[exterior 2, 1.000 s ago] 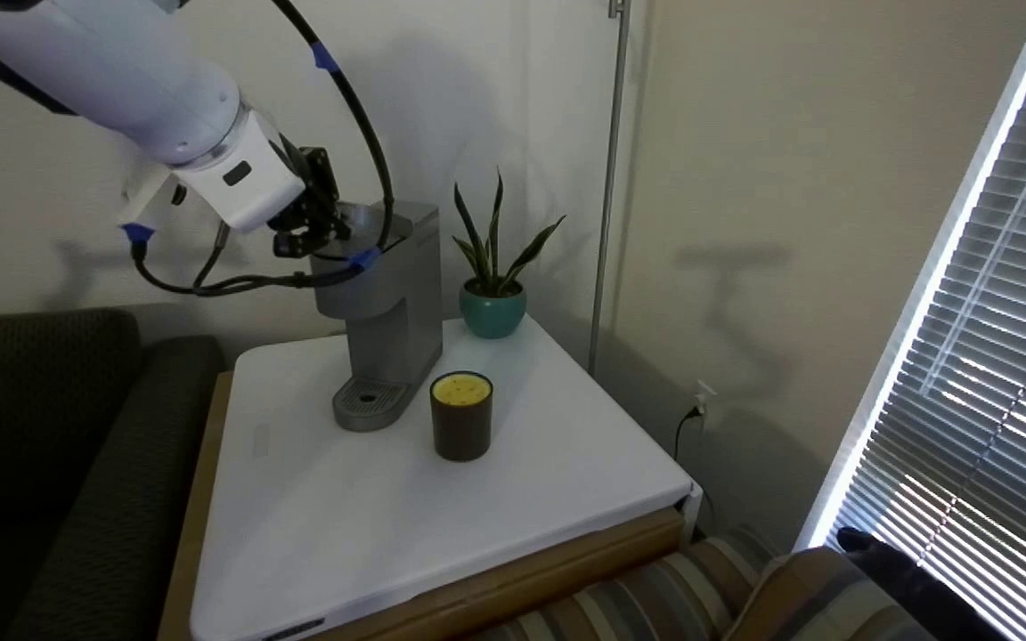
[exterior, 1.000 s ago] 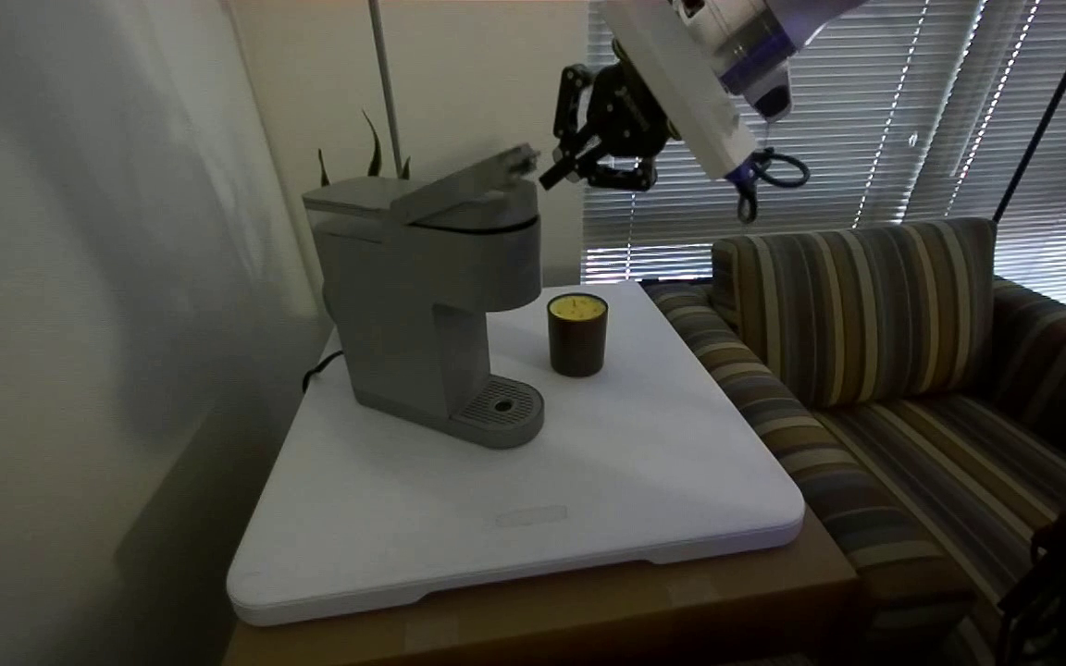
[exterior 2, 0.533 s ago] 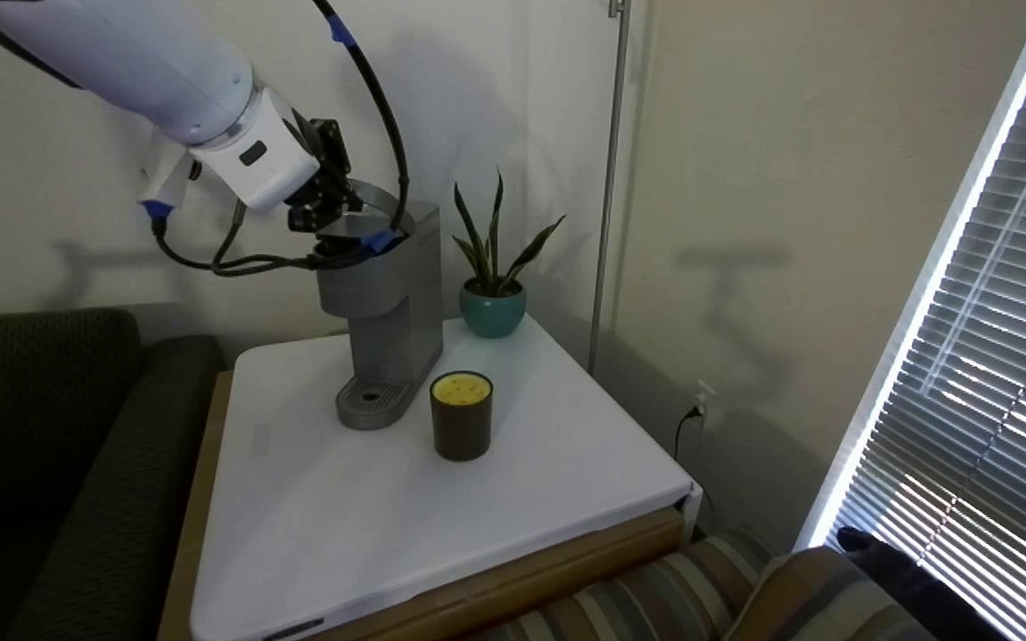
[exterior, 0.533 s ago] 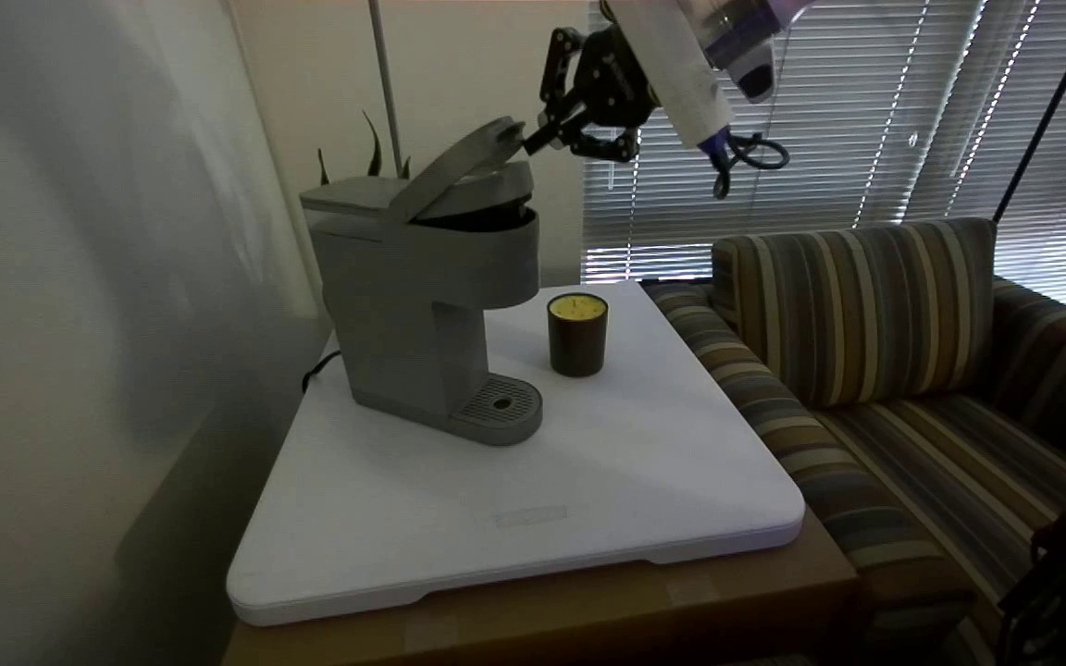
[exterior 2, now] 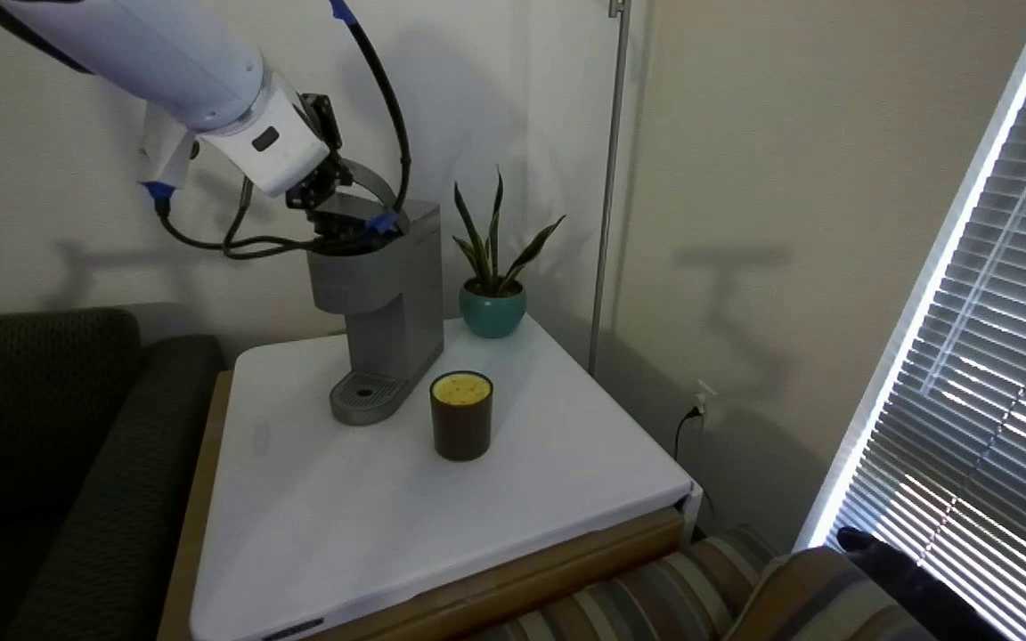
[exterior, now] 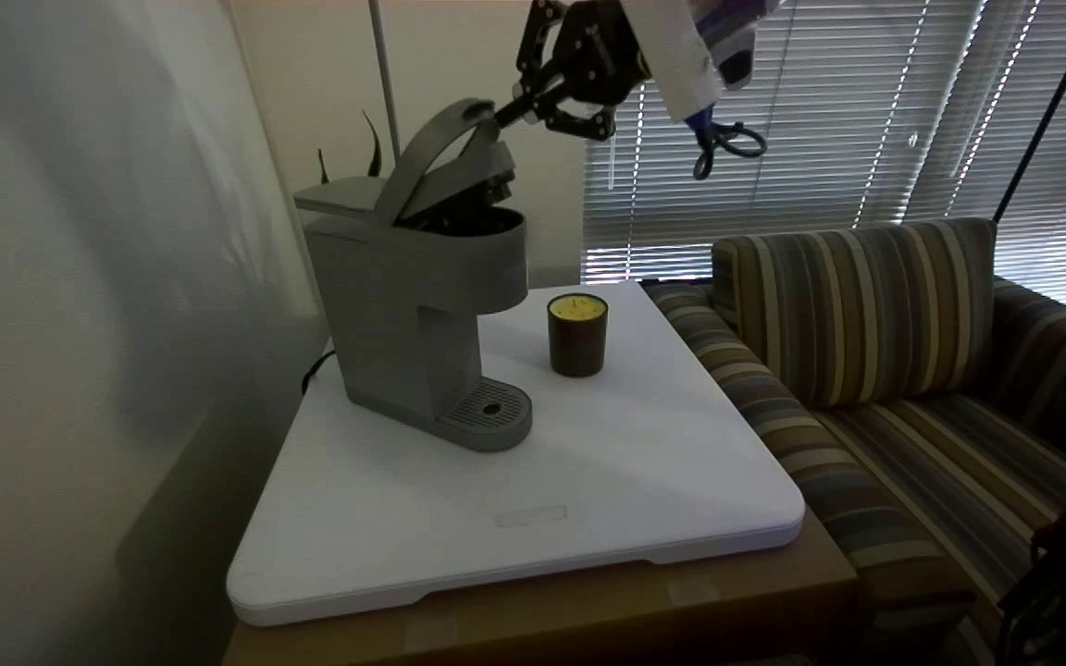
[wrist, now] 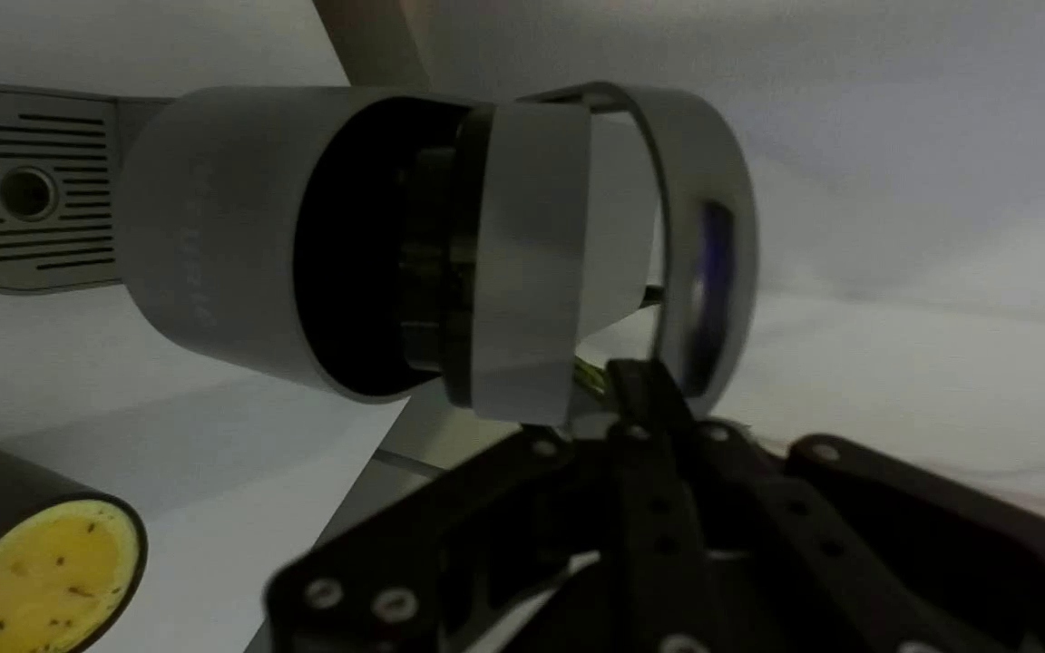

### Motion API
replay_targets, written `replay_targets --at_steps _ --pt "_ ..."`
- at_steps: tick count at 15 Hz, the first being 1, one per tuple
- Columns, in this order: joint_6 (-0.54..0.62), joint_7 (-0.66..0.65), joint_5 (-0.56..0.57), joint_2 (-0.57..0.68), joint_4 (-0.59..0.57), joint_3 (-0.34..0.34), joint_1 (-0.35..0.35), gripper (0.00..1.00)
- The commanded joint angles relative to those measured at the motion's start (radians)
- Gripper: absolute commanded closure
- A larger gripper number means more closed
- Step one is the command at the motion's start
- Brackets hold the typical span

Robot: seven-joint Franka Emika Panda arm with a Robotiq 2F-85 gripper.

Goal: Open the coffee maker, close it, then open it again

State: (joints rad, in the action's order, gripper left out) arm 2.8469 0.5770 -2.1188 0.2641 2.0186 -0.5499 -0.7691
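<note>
One grey coffee maker stands upright on a white bench, its hinged lid tilted partway up over a dark chamber, with a robot's claw at the curved handle above it. The claw is clenched, its fingertips together and overlapping one end of the handle in the wrist view; how firmly they bear on it cannot be told. Crowding the top of the machine, a black cable from the arm loops across in an exterior view and hides part of the lid. Near the round drip base, but apart from it, a dark cup with a speckled yellow fill shows in both exterior views and, cut off by the frame, in the wrist view. Farther back on the bench, beyond the machine, sits a teal-potted spiky plant; in an exterior view only its tips clear the grey body. Behind them a thin metal pole rises, while a black cord shows at the machine's rear. Close to the bench are a striped armchair, backed by window blinds, and a dark sofa.
</note>
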Motion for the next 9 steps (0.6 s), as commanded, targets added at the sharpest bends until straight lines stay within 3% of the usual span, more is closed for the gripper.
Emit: replay_targets --at_steps 1,9 --pt "-0.013 -0.004 0.075 -0.077 0.013 -0.003 0.000 1.00" --pt "-0.010 -0.009 0.171 -0.164 0.010 -0.008 0.004 1.00"
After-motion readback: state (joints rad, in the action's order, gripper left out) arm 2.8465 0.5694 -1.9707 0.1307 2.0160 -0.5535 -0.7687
